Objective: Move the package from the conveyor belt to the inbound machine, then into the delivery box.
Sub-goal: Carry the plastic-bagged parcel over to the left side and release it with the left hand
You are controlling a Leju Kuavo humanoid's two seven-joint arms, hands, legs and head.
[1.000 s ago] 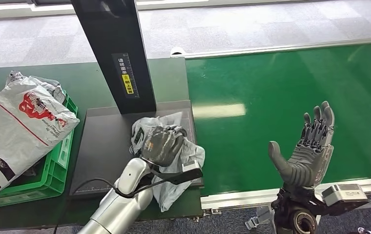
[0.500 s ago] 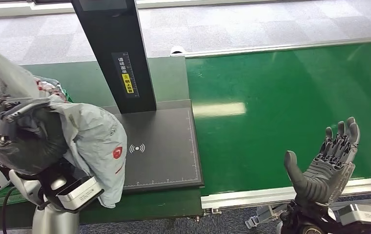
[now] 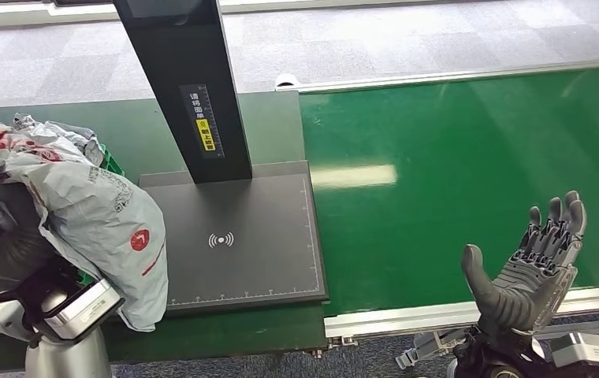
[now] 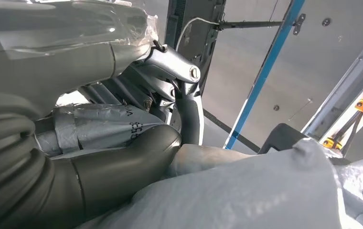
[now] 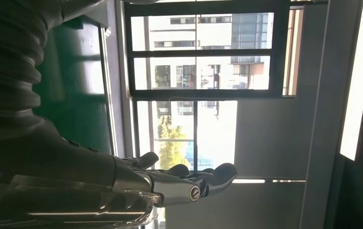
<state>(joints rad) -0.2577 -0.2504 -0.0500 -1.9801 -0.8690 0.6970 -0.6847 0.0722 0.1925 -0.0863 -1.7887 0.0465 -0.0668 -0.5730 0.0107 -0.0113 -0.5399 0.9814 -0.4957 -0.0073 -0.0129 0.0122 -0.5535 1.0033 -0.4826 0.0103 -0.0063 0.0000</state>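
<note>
The grey package (image 3: 103, 228), held by the left hand (image 3: 1, 236) at the lower left of the frame, has swung further left off the scanner plate (image 3: 241, 236), now hanging over the green box (image 3: 111, 164). The right hand (image 3: 529, 272) stays open and empty at lower right, over the belt's (image 3: 454, 165) edge.

The black scanner post (image 3: 188, 87) rises at 12 o'clock over the bare scan pad (image 3: 241, 236). At 9 o'clock heaped mail bags (image 3: 52, 142) crowd the green crate (image 3: 111, 164); the conveyor belt (image 3: 454, 157) lies open at 2 o'clock.
</note>
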